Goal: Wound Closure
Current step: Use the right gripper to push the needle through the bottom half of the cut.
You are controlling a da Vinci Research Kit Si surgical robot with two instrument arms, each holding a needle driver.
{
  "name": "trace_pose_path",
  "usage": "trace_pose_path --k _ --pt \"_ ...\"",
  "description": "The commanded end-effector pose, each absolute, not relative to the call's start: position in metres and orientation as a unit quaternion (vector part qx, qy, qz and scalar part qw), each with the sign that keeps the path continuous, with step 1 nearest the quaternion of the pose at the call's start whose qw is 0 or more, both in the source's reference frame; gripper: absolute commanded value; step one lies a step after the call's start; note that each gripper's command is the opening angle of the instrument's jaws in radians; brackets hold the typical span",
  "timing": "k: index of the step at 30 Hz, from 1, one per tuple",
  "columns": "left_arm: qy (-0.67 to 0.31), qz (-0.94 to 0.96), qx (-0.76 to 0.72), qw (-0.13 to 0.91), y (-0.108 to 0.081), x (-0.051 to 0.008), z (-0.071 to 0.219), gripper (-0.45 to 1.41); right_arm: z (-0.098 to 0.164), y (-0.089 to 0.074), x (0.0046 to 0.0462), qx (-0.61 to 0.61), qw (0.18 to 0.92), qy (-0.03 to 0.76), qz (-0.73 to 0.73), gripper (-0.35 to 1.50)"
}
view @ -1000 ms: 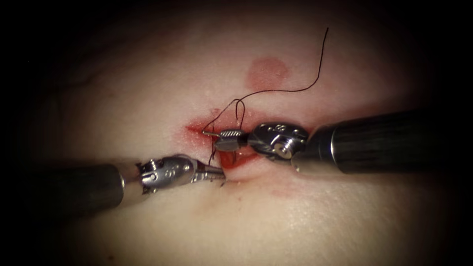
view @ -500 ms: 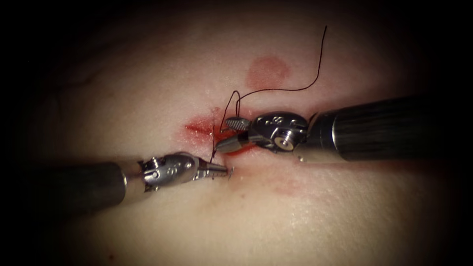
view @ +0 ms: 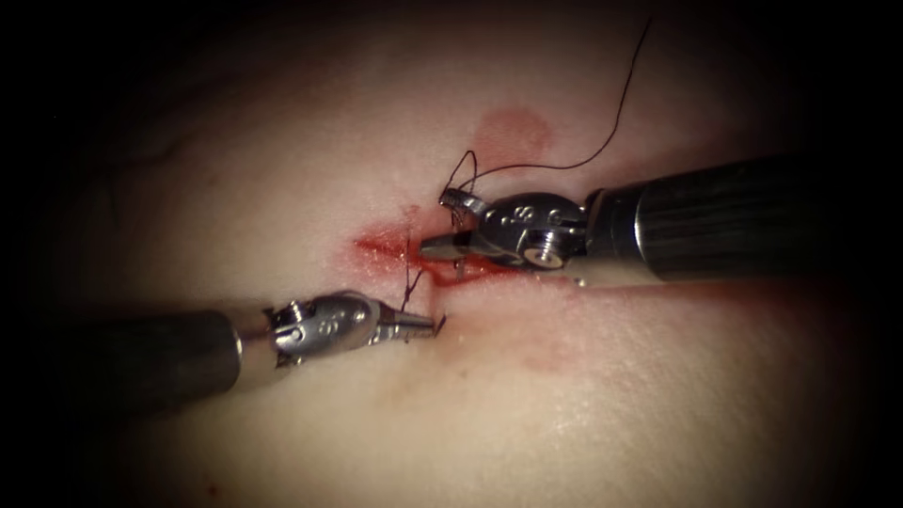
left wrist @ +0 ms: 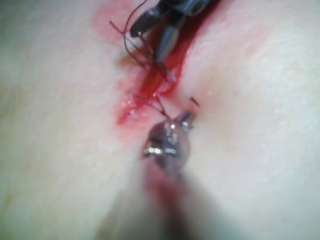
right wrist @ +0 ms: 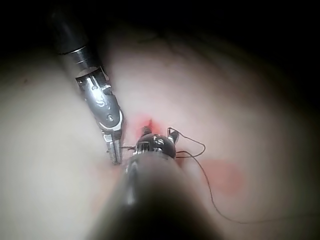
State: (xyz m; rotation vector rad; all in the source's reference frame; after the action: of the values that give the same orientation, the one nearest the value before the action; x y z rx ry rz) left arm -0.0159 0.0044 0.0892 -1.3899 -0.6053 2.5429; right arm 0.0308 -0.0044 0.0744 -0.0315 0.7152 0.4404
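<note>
The left arm's hand [view: 435,325] lay low over the tissue [view: 583,414], just below the cut [view: 386,246] toward its left end. Its jaws were closed on a short run of thread [view: 564,167] that rose from them straight to the cut's edge. A small dark sliver stuck out past its tip, and I could not tell whether that was a thread end or part of the needle. The needle itself could not be made out with any certainty, in the tissue or out of it.

Red fluid [view: 470,271] pooled along the cut. Just above it the right arm's hand [view: 435,224] stood with jaws spread wide, gripping nothing. A small loop of thread was draped round its upper jaw.

By my reading this was thread work at a stitch, not needle driving. Any further move would call for keeping that loop on the jaw and the left hand's strand taut without tearing the edge.

To the right, the free thread curved up and away over the tissue, past a pink blotch [view: 508,136], loose enough to snag
</note>
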Motion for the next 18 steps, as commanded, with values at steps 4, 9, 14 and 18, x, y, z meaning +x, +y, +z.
trace_pose_path --k 4,9,14,18 --pt "-0.205 0.855 -0.468 0.089 0.0040 -0.0163 0.0898 -0.35 0.0749 -0.0048 0.0310 0.007 0.915 0.349 0.202 -0.35" --pt "-0.205 0.855 -0.468 0.089 0.0040 -0.0163 0.0898 -0.35 0.0743 -0.0053 0.0309 0.023 0.919 0.342 0.197 -0.35" --pt "-0.205 0.855 -0.469 0.089 0.0039 -0.0162 0.0897 -0.35 0.0739 -0.0059 0.0308 0.048 0.913 0.338 0.223 -0.35" --pt "-0.205 0.855 -0.469 0.089 0.0039 -0.0162 0.0897 -0.35 0.0742 -0.0067 0.0307 0.110 0.896 0.343 0.259 -0.35"
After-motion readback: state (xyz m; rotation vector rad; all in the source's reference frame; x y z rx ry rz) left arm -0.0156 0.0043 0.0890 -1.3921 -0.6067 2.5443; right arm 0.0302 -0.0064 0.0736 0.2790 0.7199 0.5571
